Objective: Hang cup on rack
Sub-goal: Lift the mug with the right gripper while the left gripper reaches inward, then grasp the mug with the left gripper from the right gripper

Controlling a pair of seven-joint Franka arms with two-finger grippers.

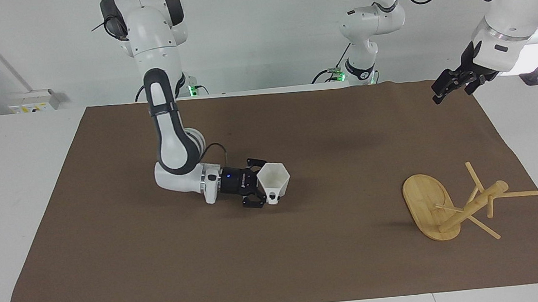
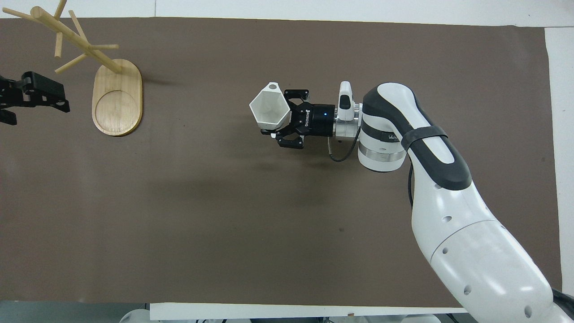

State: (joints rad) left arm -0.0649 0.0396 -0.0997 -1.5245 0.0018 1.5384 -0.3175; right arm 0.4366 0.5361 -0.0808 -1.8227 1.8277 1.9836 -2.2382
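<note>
The white faceted cup point(image 1: 275, 180) is held in my right gripper point(image 1: 263, 184), which is shut on it just above the middle of the brown mat, rim facing up; it also shows in the overhead view point(image 2: 268, 109), gripper point(image 2: 283, 117). The bamboo rack point(image 1: 471, 206) stands on its oval base point(image 1: 421, 198) toward the left arm's end of the table, with bare pegs; it also shows in the overhead view point(image 2: 76, 41). My left gripper point(image 1: 443, 91) hangs open and empty in the air over the mat's edge beside the rack point(image 2: 33, 94).
A brown mat point(image 1: 279, 267) covers most of the white table point(image 1: 7, 159). The rack's base point(image 2: 117, 96) takes the corner of the mat toward the left arm's end.
</note>
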